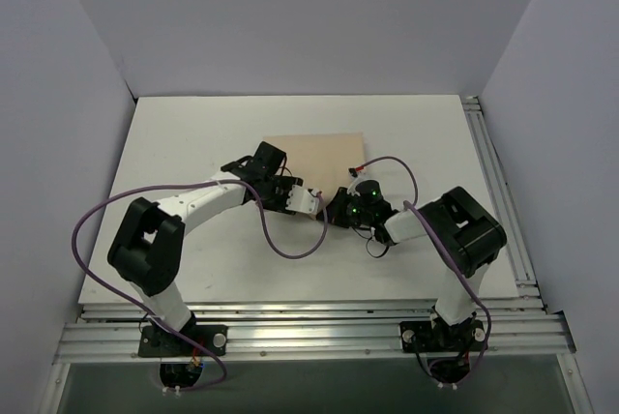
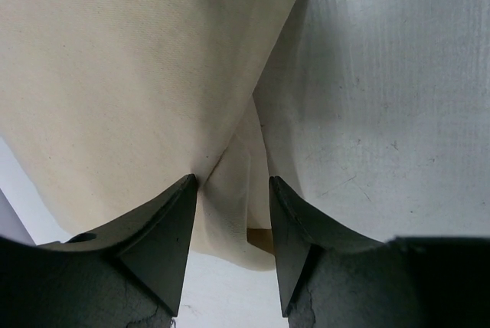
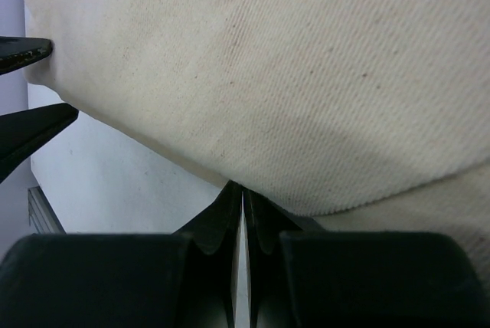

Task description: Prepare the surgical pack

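The surgical pack [image 1: 314, 155] shows as a tan-beige cloth bundle, folded flat on the white table's middle. My left gripper [image 1: 311, 203] is at its near edge. In the left wrist view the left gripper [image 2: 232, 184] stands open, and a loose fold of the cloth [image 2: 138, 75] hangs between its dark fingers [image 2: 164, 228]. My right gripper [image 1: 340, 209] is just to the right of it. Seen from the right wrist, that right gripper [image 3: 243, 187] is shut, its tips against the underside of the cloth's [image 3: 291, 83] hemmed edge. I cannot tell whether cloth is pinched there.
White walls enclose the table [image 1: 184, 143] on three sides. Aluminium rails run along the right edge [image 1: 498, 192] and the near edge [image 1: 309, 322]. Purple cables [image 1: 280, 240] loop from both arms over the table. The left gripper's fingers [image 3: 31, 132] show at the right wrist view's left border.
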Controlling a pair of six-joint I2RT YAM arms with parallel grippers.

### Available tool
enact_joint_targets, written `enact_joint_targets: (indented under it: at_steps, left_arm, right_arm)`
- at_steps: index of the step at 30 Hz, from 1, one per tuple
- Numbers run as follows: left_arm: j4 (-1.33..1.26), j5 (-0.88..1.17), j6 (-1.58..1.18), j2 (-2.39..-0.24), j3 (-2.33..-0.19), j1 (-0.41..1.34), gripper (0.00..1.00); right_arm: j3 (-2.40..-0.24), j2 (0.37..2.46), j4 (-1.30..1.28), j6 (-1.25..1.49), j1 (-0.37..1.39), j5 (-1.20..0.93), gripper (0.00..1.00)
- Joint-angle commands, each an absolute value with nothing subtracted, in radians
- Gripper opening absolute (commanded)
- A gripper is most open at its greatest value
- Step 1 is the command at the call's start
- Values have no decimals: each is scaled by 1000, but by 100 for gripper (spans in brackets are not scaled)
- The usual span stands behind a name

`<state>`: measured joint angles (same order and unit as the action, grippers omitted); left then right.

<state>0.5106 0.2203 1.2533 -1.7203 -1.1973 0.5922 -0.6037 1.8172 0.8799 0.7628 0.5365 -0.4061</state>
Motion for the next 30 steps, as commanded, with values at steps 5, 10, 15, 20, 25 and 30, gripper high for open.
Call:
enact_joint_targets:
  at_steps: [5,10,15,20,25,30]
  left_arm:
    - [408,201,1261,-1753,-1204,603,40]
    - [420,184,1238,-1761,-1221,603,8]
    - [483,205,1192,-1752,-1276,603,2]
    - [488,215,1071,-1733,-1335,601,2]
    - [433,175,1060,-1721,-1312,601,2]
    - [453,183,1080,-1704,-1295,603,2]
  right_arm:
    - [-623,1838,893,772,538,-423,0]
    - [-621,1822,884,770,535,-419,0]
    - [-626,1825,882,772,535,-420,0]
    - [-635,1812,867,775,535,-408,0]
    - [-649,1767,819,776,534,-393,26]
    - [-643,1604,652,746,537,-359,39]
